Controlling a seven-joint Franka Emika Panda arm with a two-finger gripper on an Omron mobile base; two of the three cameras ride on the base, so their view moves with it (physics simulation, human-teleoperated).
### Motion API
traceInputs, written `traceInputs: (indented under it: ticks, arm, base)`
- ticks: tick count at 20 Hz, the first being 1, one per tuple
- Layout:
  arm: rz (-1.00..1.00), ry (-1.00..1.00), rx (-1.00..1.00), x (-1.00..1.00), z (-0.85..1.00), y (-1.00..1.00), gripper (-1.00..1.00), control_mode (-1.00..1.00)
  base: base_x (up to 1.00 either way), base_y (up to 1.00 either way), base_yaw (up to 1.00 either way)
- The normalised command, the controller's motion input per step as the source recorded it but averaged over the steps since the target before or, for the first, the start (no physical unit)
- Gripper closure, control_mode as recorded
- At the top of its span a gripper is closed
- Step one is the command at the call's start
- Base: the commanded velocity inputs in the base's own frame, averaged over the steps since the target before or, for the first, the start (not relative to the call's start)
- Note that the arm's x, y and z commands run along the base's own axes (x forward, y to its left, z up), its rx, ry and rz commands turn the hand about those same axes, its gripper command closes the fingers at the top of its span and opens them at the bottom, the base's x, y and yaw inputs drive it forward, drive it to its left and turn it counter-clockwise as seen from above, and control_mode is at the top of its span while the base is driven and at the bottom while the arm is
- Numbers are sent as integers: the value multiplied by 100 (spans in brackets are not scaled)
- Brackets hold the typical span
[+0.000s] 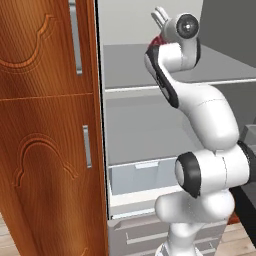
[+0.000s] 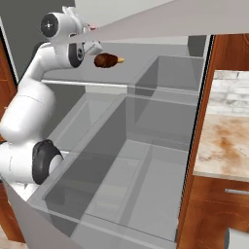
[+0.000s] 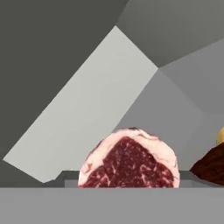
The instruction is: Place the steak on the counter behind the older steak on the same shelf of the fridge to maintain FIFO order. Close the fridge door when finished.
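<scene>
The steak (image 3: pixel 129 162), bright red with a white fat rim, fills the gap between my gripper's (image 3: pixel 127 179) two dark tips, and the gripper is shut on it. In the right base view the gripper (image 2: pixel 90 33) hangs over the upper shelf (image 2: pixel 146 65) inside the fridge (image 1: pixel 145 125), with a sliver of red steak (image 2: pixel 93 27) showing. The older steak (image 2: pixel 105 60), dark brown-red, lies on that shelf just right of and below the gripper; it is also at the right edge of the hand view as the older steak (image 3: pixel 212 168). The steak (image 1: pixel 156 40) peeks out behind my wrist.
The open fridge door (image 2: pixel 146 165) with its moulded grey bins stands close on the right. Beyond it is the beige counter (image 2: pixel 226 131). A brown wooden cabinet (image 1: pixel 45 130) flanks the fridge on the left. The small yellow part is the older steak's bone end. Drawers (image 1: pixel 135 175) sit below.
</scene>
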Motion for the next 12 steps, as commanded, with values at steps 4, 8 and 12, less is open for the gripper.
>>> traceInputs:
  ticks: [4, 8, 12]
  arm:
    - [10, 0, 11, 53, 0, 0, 100, -100]
    - [13, 1, 3, 59, -1, 0, 100, -100]
    - [13, 2, 0, 64, -26, 0, 100, -100]
  base:
    - [0, 0, 0]
    - [0, 0, 0]
    - [0, 0, 0]
